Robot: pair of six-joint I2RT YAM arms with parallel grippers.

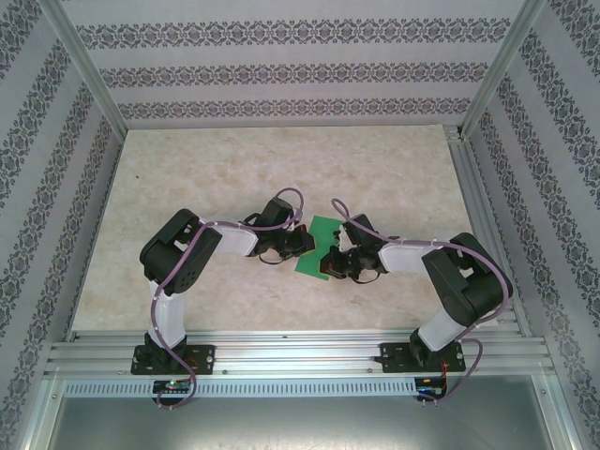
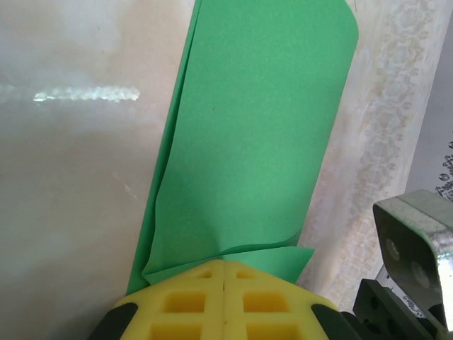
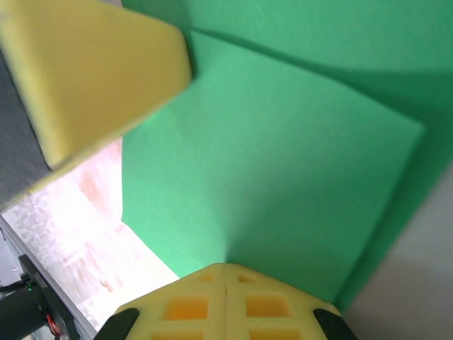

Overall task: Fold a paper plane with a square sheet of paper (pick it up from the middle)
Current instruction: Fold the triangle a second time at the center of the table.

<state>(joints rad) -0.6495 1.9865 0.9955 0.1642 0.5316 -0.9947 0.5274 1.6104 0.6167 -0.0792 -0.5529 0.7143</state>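
The green sheet of paper lies between my two grippers on the middle of the table, folded over into layers. My left gripper holds its left edge. In the left wrist view the yellow fingers are pressed together on the paper, which curls into two layers at the pinch. My right gripper holds the right side. Its gripper is shut on the paper's near edge, with a crease running across the upper right. A yellow finger of the left gripper shows at the upper left.
A beige marbled table top lies under the paper, walled by patterned panels and aluminium posts. An aluminium rail runs along the near edge by the arm bases. A grey metal bracket stands close at the right of the left wrist view.
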